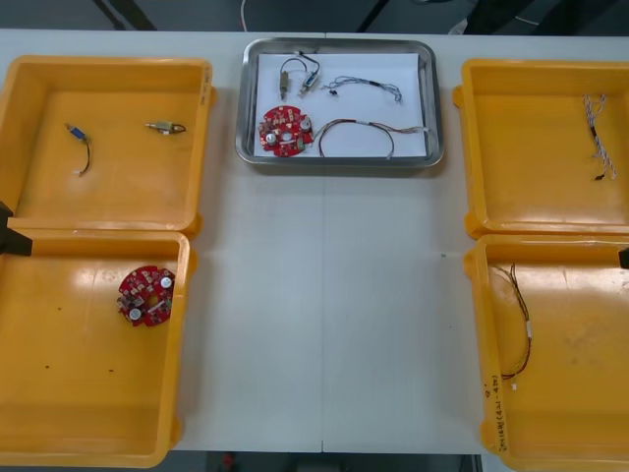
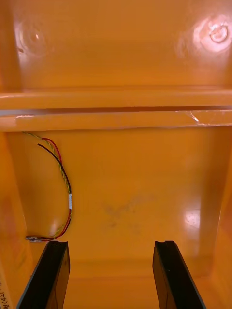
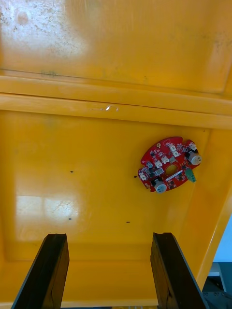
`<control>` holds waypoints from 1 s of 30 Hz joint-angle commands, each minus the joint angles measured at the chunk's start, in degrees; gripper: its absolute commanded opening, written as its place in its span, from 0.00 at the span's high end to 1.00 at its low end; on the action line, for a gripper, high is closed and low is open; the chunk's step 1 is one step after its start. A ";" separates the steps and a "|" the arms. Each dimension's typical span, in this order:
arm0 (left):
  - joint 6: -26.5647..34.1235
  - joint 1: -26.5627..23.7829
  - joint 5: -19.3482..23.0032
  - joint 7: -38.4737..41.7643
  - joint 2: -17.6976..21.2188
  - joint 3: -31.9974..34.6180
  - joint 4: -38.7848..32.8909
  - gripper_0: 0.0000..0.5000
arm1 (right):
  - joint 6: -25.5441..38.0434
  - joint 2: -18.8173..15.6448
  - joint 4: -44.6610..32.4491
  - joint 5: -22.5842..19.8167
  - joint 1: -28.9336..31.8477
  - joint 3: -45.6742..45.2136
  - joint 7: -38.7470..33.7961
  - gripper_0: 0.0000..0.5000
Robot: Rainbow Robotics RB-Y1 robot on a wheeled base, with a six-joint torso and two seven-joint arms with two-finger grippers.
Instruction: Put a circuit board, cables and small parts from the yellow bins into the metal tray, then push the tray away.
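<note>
Seen from above, a light bench [image 1: 324, 324] carries four yellow bins, two at each side, with a metal tray [image 1: 435, 98], white inside, between the far pair. Black handwriting [image 1: 496, 413] runs along the rim of the near right bin [image 1: 570, 393]; it is too small to read.

The left gripper [image 3: 108, 236] hangs over the near left bin [image 1: 59, 393]; its fingers stand apart and hold nothing. A round red circuit board [image 3: 169, 165] lies flat on the bin floor ahead of the fingers, in line with the finger on the side of the bin's inner wall and well apart from both tips.

The right gripper [image 2: 111, 244] hangs over the near right bin; its fingers are also spread and empty. A red and yellow cable [image 2: 65, 193] curves along the floor ahead of the finger nearer the inner wall; its loose end lies just beyond that fingertip.

The tray holds a second circuit board [image 1: 286, 131], a blue and white cable [image 1: 364, 87], a thin cable [image 1: 359, 128] beside the board, and two small metal parts with wires. The far left bin [image 1: 118, 187] holds a short cable [image 1: 81, 149] and another small metal part [image 1: 165, 127]; the far right bin [image 1: 531, 147] holds a twisted cable [image 1: 598, 133].
</note>
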 commanded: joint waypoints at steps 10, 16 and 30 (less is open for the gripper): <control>-0.53 0.89 0.43 -4.55 2.58 1.78 -1.22 0.00 | 0.17 -2.07 -0.04 0.75 3.85 -2.90 1.42 0.00; -0.53 0.89 0.43 -4.55 2.58 1.78 -1.22 0.00 | 0.17 -2.07 0.05 0.66 4.99 -3.51 1.94 0.00; -0.53 0.89 0.43 -4.55 2.58 1.78 -1.22 0.00 | -0.76 -2.07 0.05 0.05 5.96 -3.43 2.74 0.00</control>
